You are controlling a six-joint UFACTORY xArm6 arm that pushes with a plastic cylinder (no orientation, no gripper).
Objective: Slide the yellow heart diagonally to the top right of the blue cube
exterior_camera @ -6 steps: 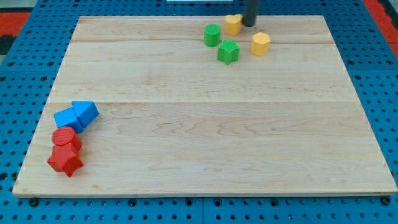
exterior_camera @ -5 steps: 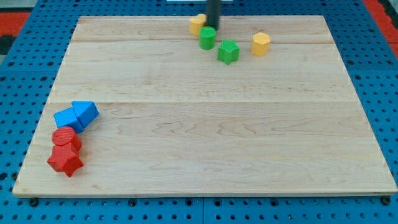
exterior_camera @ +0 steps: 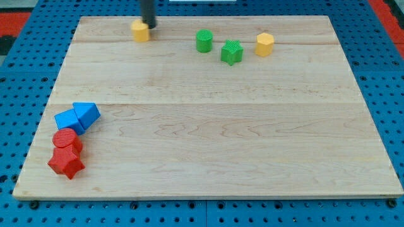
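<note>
The yellow heart [exterior_camera: 139, 30] lies near the view's top, left of centre, on the wooden board [exterior_camera: 208, 145]. My tip [exterior_camera: 149, 26] touches its right upper side. The blue cube [exterior_camera: 67, 120] lies far off at the view's lower left, pressed against a blue triangular block [exterior_camera: 86, 113] on its right. The heart is well above and to the right of the blue cube.
A red cylinder [exterior_camera: 66, 140] and a red star block [exterior_camera: 65, 162] sit just below the blue cube. A green cylinder [exterior_camera: 204, 41], a green star block [exterior_camera: 231, 52] and a yellow hexagon block [exterior_camera: 264, 44] lie at the top right.
My tip has slid left along the board's top, pushing the yellow heart from right of the green cylinder to well left of it. The green cylinder was nudged slightly left and down.
</note>
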